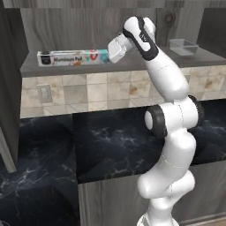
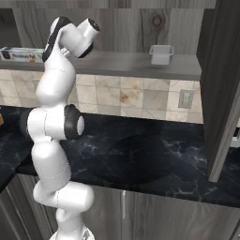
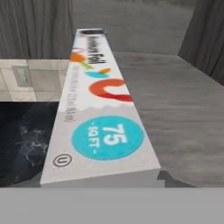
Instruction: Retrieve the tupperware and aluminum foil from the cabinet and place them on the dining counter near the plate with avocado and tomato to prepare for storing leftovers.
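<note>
The aluminum foil (image 1: 73, 57) lies flat along the front edge of the grey shelf board (image 1: 145, 65) inside the wood-grain cabinet (image 1: 66, 26), its long side parallel to the edge and its teal end toward the arm. The hand sits right at that teal end. In the hand view the box (image 3: 100, 127) runs away from the camera lengthwise, its printed top face up, with the shelf on one side and the drop to the black counter (image 1: 119, 145) on the other. The gripper (image 1: 115, 49) is close against the box end, but I cannot tell from here whether its jaws stand apart or are pressing on anything; the fingertips are hidden in every view.

The box looks like thin cardboard around a roll: light, fairly stiff along its length, but with walls that would dent under a hard squeeze. Its printed faces look smooth, so it may slip. To my eye the sensible hold is across the narrow width, the two long side faces between the fingers. A grip right at the end would let the far end droop and twist; one nearer the middle would likely carry it level.

The tupperware (image 2: 161, 54) stands on the same shelf, well apart from the foil, toward the other end. It looks light, rigid and slick.
</note>
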